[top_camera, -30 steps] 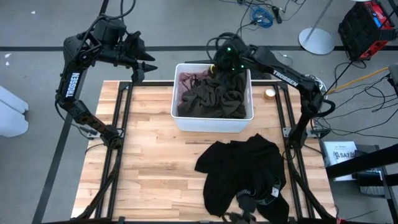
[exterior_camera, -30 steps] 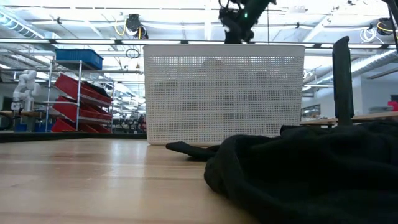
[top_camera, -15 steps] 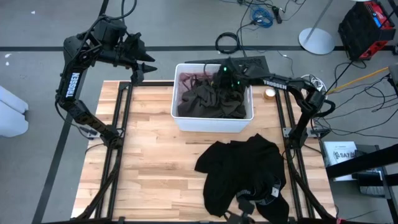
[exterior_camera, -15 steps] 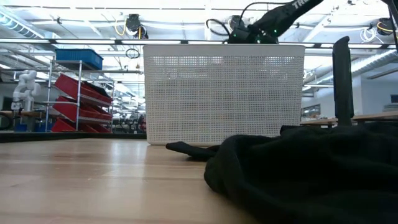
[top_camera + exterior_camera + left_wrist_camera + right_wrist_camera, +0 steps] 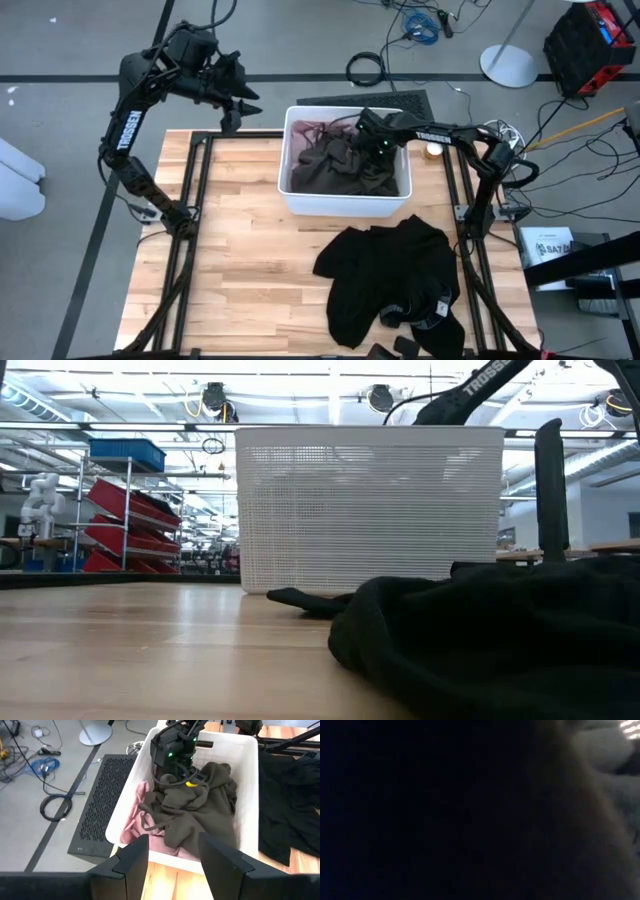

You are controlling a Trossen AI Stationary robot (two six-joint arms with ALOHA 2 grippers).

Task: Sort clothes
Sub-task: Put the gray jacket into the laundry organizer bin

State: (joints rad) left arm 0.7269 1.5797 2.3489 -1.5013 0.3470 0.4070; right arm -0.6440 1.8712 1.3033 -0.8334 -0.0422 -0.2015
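Mid-press, by the look of it: pushing down on the clothes in the white bin (image 5: 345, 203). Right claw (image 5: 368, 138) plunged down among the clothes at the far right of the bin, fingers closed, buried in or pressed against the olive-green garment (image 5: 345, 170); wrist view all dark fabric, so no telling for certain whether cloth is actually pinched. Left claw (image 5: 170, 860) waiting high beyond the counter's far left corner, fingers partly open, nothing between them, aimed toward the bin.

Next move, judging from this: staying down in the bin, still pressing on the clothes.

Olive-green garment heaped across most of the bin, directly under and around the right claw. Pink garment (image 5: 142, 812) tucked beneath it along the left and far side. Black garment (image 5: 395, 280) already out, spread on the counter near right, well apart from both claws.
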